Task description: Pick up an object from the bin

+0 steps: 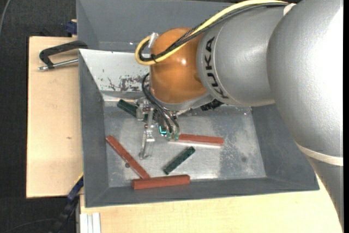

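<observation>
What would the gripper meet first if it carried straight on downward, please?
Probably the bare bin floor, between the slanted red-brown stick and the dark green bar; the gripper tip seems over no object, though depth is unclear.

Red-brown sticks: three in the bin: left stick, front stick, right stick.
Dark green bars: two: mid-bin bar, back-left bar.

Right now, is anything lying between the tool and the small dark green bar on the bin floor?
Nothing visible does. The tool hangs just left of the dark green bar, bare bin floor between them. A reddish stick lies beside the bar's upper end, off that line.
</observation>
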